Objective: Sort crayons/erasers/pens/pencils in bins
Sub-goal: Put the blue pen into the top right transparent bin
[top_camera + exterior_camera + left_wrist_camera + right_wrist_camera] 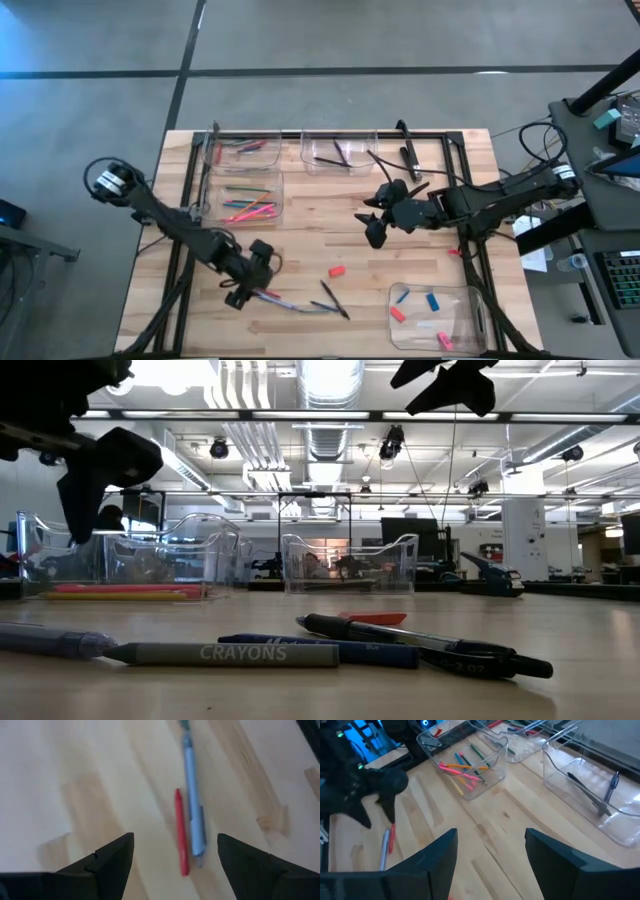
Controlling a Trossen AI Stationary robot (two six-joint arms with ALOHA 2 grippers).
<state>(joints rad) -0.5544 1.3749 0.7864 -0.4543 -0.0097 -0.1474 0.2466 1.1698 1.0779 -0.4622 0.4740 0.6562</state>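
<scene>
- Directly beneath the left end effector (175, 852), between its spread fingers, lie a thin red crayon (180, 832) and a pale blue pen (194, 807), side by side and nearly touching on the bare worktop (310, 215). The fingers stand released, holding nothing.
- Just beyond them, further from the left end effector along the near edge, a dark pen (334, 299) lies loose, with a red-orange eraser (337, 270) a little past it.
- The right end effector (372, 222) hangs over the middle of the worktop, well apart from any loose piece, fingers open and empty.
- Behind the right end effector sits the bin of pens (338, 152); to its far side are two bins of coloured sticks (247, 196), and nearer the front edge, the bin of erasers (435, 312).
- Risk: with crayon and pen so close, a straight descent could close on both at once, since both lie inside the finger gap; one bin would then receive the wrong item.
- Risk: if a finger lands on the round pen barrel, the pen may roll and knock the crayon out of line.
- Risk: both sticks are thin and lie flat, so a shallow closure could slip over them, while too deep a reach would press the fingertips into the wood.
</scene>
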